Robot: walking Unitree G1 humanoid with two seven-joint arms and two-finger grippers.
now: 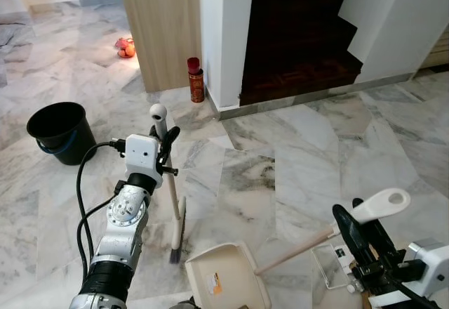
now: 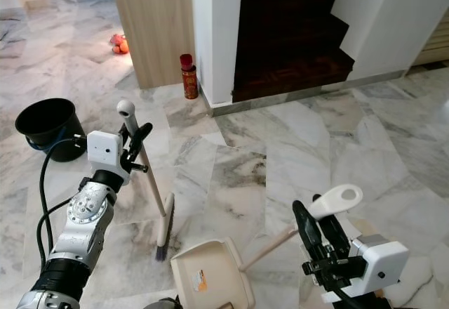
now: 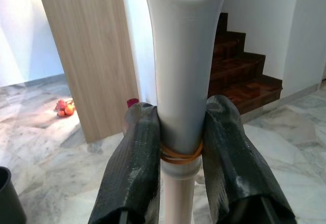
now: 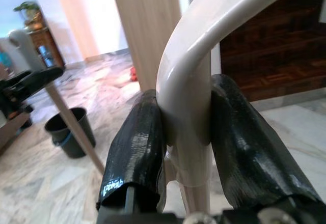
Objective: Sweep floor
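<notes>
Black left gripper [image 1: 167, 139] pinches broom [image 1: 170, 204] handle; right gripper [image 1: 365, 235] at 4 o'clock pinches dustpan [image 1: 228, 277] handle.

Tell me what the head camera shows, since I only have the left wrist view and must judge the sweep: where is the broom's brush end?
Observer: The broom brush rests on the marble floor, just beside the dustpan.
Operator: Who has the dustpan?
Observer: The right gripper is clamped on the dustpan handle; the pan sits flat on the floor.
Operator: Anything nearby to avoid?
Observer: A black bucket stands on the robot's left, beyond the left gripper. A red can stands by the wall corner ahead.
</notes>
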